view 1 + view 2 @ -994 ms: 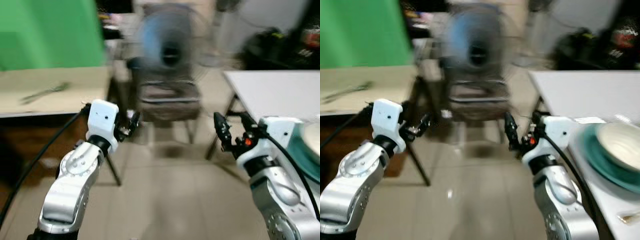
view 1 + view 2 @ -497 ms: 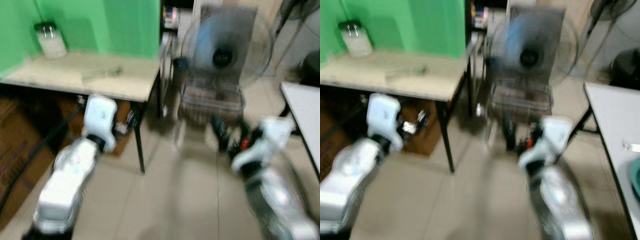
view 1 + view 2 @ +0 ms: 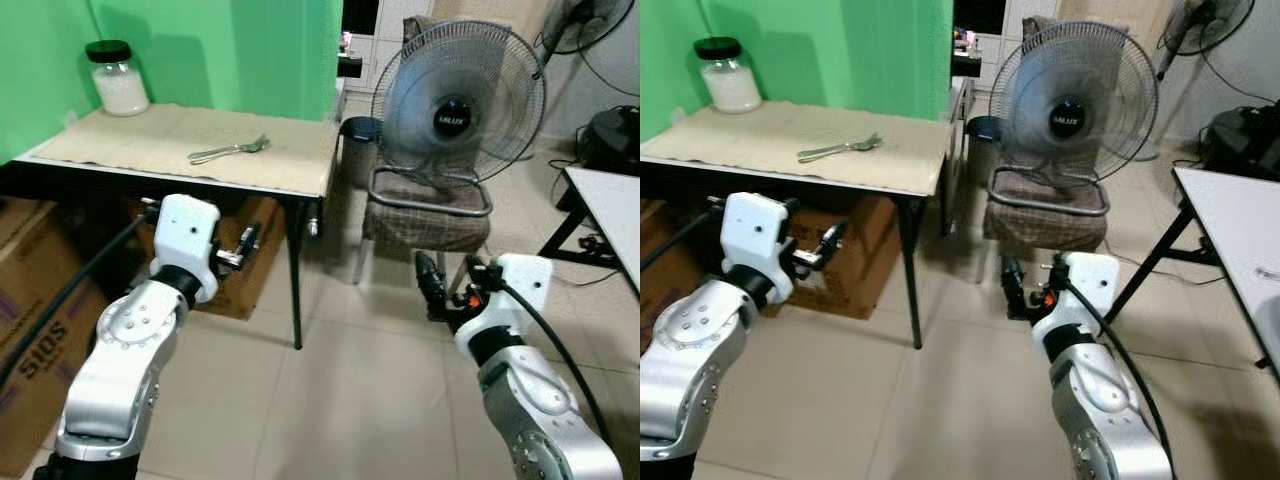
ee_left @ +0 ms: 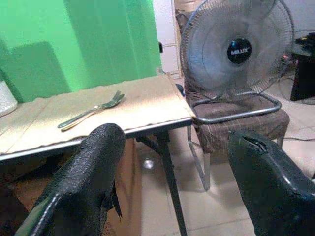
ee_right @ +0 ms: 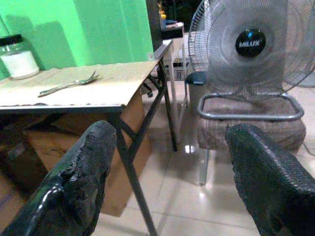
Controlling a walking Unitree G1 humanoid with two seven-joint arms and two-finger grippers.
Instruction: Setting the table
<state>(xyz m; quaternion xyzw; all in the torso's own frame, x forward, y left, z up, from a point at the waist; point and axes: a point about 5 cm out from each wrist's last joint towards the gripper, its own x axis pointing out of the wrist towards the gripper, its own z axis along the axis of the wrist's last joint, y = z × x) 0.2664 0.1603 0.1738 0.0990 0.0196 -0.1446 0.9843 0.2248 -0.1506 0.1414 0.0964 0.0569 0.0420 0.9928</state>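
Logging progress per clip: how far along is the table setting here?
Early stage. Nothing shows as placed yet. The fork lies untouched on the table near the jar. Both the left gripper and right gripper are open and hold nothing, short of the table. Picking up the fork remains.

Both silver arms are raised in front of the body, bent at the elbow, forearms reaching forward. The left claw (image 3: 248, 243) is held at about chest height with its two black fingers (image 4: 83, 182) spread wide and nothing between them. The right claw (image 3: 432, 288) sits slightly lower, fingers (image 5: 78, 169) likewise parted and empty.
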